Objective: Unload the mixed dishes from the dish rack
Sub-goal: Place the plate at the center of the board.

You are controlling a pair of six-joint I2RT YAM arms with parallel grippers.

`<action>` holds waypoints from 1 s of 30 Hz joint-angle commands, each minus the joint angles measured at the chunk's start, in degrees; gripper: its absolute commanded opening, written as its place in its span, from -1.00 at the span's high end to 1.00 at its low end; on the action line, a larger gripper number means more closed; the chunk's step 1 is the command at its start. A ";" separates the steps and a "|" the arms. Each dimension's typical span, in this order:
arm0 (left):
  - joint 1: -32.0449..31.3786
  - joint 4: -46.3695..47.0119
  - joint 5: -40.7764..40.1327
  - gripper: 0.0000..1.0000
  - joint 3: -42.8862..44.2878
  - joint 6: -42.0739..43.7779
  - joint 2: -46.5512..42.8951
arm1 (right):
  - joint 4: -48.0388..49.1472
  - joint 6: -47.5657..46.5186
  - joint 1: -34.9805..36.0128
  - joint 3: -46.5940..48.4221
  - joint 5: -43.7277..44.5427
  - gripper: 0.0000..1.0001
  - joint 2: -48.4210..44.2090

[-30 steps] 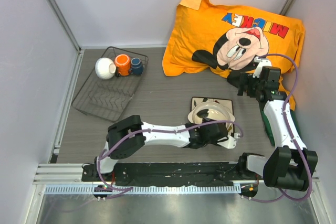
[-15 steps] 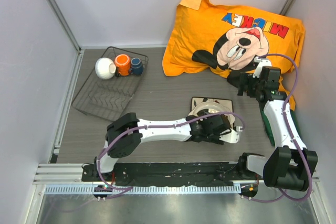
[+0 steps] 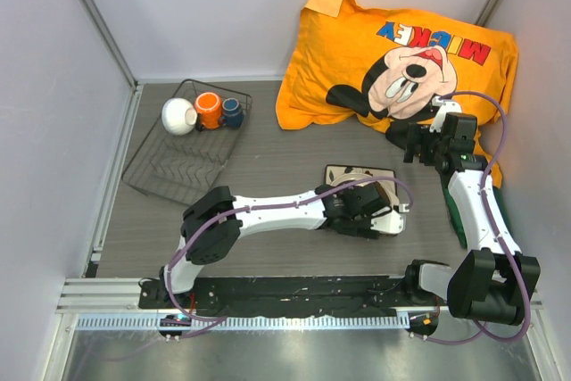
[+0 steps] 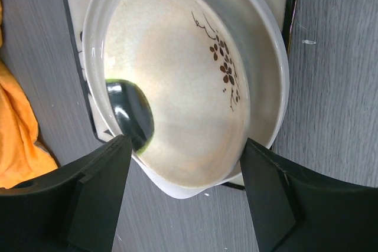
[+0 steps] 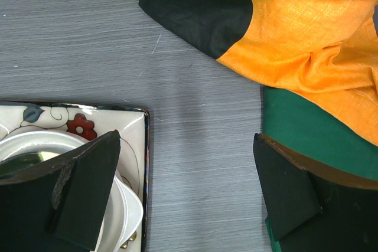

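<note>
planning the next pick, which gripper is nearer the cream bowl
Left. The left gripper hovers directly over the cream bowl, jaws open; the right gripper hangs apart, near the orange pillow.

You see a glossy glazed cream bowl (image 4: 177, 87), a matt grey wood-grain worktop (image 5: 77, 39), an orange cloth pillow (image 3: 357, 51), and a dark metal-wire dish rack (image 3: 178, 167).

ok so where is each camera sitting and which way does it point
top external: above and behind the robot, facing down the table; left arm and right arm show.
left wrist: on the left arm, looking down into the cream bowl; the left fingers show.
right wrist: on the right arm, looking down at the plate corner and orange pillow; the right fingers show.
shared: both wrist views see the bowl on the plate.
</note>
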 commanded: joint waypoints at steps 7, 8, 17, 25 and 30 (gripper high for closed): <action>0.41 -1.81 2.18 -0.56 3.08 -0.61 2.10 | 0.87 -0.09 -0.26 2.22 0.13 -0.97 -1.46; 0.41 -1.99 2.27 -0.56 3.25 -0.61 2.19 | 0.87 -0.09 -0.17 2.22 0.05 -0.97 -1.37; 0.50 -2.08 2.45 -0.57 2.82 -1.23 0.00 | 0.96 -0.09 -0.26 2.31 -0.13 -0.97 -1.37; 1.20 -1.73 1.57 -0.64 2.37 -2.01 -6.41 | 0.70 -0.09 -0.26 2.31 -0.31 -0.97 -1.28; 3.57 -2.17 3.15 -0.68 1.94 -3.50 -10.55 | 0.69 -0.09 -0.26 2.31 -0.39 -0.97 -1.28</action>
